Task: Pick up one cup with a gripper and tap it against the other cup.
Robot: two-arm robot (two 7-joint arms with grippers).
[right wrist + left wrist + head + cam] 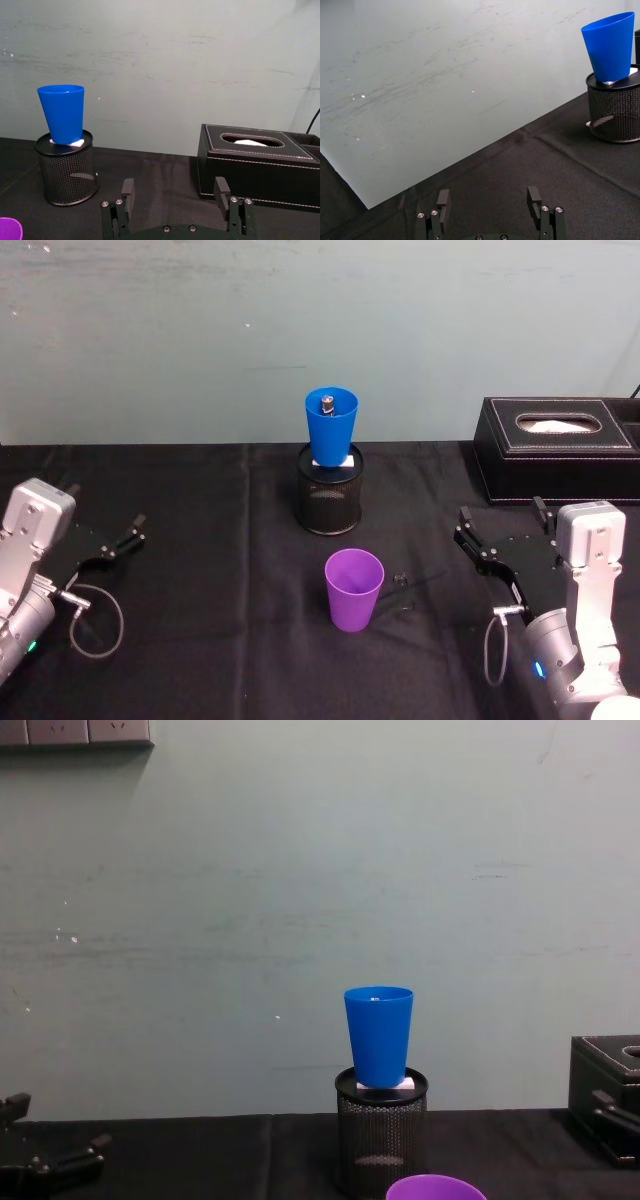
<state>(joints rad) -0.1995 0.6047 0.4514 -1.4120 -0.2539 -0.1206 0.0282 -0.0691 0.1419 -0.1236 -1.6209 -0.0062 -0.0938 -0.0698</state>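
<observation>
The purple cup (354, 588) stands upright on the black tablecloth near the front centre; its rim shows in the chest view (440, 1188) and the right wrist view (9, 229). Behind it the blue cup (332, 425) (379, 1032) (64, 115) (610, 45) stands upright on a white slab on top of a black mesh holder (330, 495), with a small dark object inside it. My left gripper (130, 533) (488, 200) rests open at the left, far from both cups. My right gripper (502, 520) (175, 190) is open at the right, beside the purple cup and not touching it.
A black leather tissue box (558, 448) (257, 167) sits at the back right, just behind my right gripper. A small dark object (402, 578) lies on the cloth right of the purple cup. A pale green wall backs the table.
</observation>
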